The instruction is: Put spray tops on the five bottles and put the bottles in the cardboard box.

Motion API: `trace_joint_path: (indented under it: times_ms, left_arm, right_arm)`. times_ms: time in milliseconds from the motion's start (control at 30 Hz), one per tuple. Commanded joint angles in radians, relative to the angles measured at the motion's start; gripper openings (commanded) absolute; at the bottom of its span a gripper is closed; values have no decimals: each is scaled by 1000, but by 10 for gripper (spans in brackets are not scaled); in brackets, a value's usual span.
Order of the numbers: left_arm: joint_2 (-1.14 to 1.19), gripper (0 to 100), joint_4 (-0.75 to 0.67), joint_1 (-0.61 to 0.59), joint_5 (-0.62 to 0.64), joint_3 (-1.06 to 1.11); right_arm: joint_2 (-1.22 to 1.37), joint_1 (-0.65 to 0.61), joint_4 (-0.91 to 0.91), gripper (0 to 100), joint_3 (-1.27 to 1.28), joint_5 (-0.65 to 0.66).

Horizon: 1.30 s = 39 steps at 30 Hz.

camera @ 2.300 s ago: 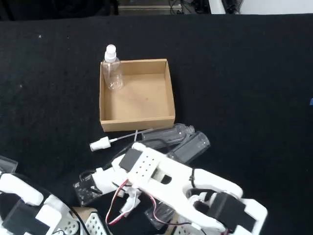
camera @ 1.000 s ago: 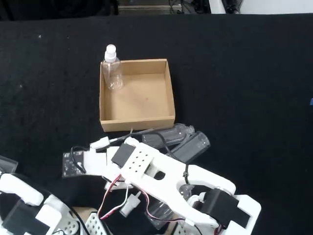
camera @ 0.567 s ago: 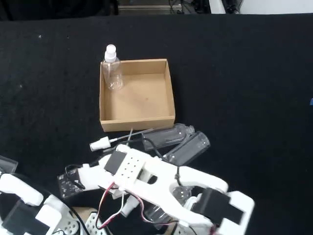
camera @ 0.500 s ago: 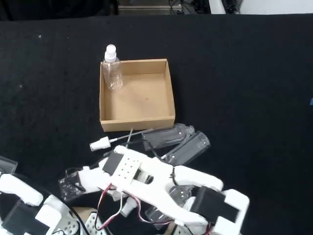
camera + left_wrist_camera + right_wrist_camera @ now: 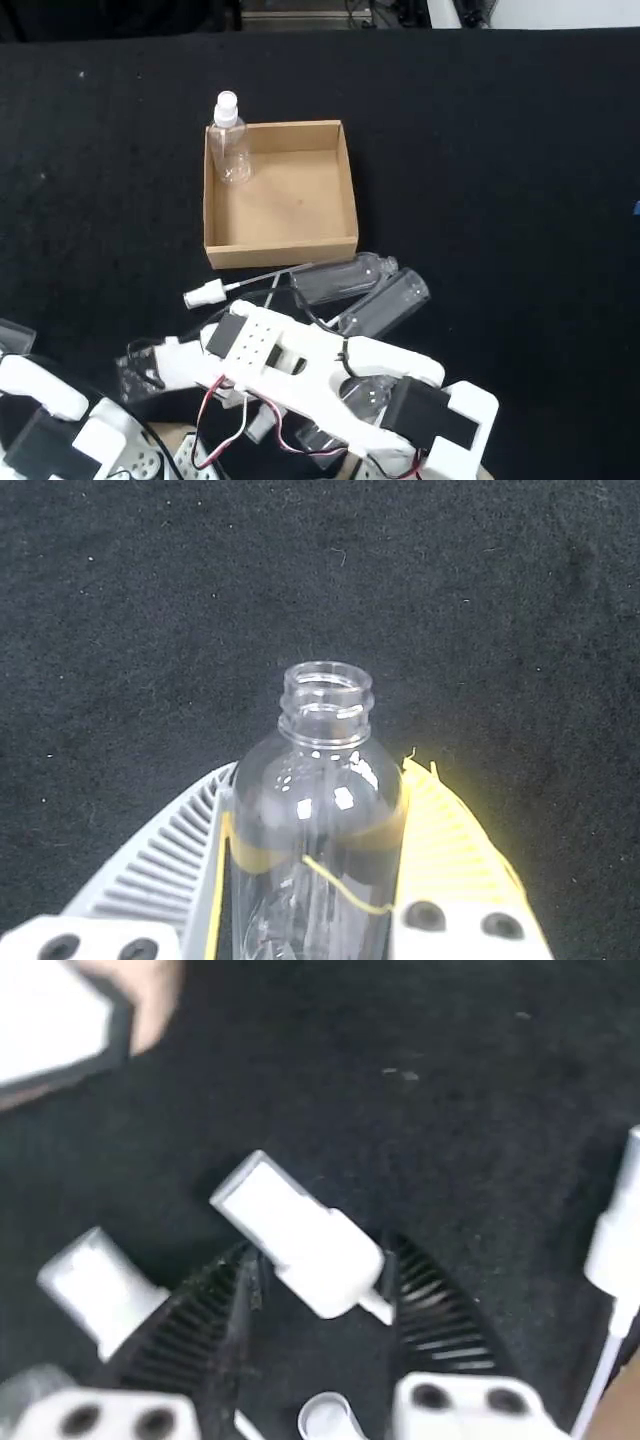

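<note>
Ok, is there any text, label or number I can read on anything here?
None: no readable text, label, number or sign anywhere.
Box: plain cardboard, no print.
Bottles: clear, no labels.
Tops: plain white, no marks.

One cardboard box (image 5: 281, 241), at least four bottles (image 5: 230, 150) (image 5: 340, 278) (image 5: 392, 300) (image 5: 315, 810), three loose spray tops (image 5: 300, 1240) (image 5: 95, 1285) (image 5: 615, 1240).
</note>
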Motion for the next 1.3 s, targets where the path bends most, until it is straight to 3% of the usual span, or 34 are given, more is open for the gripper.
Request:
trace_joint_path:
  times_ms: [0, 400, 900, 1067, 1267]
  left_arm:
    - [-5, 29, 6, -4, 2, -53]
    - [-5, 29, 6, -4, 2, -53]
    - [-3, 29, 5, -2, 3, -56]
    - [-3, 29, 6, 50, 5, -56]
    - [-123, 29, 97, 165, 0, -45]
  right_arm:
    - [-7, 52, -51, 96, -50, -64]
    - [-36, 144, -8, 92, -156, -377]
    - [-484, 176, 129, 90, -236, -465]
    - [-608, 342, 255, 90, -374, -532]
    - [-659, 726, 459, 89, -555, -592]
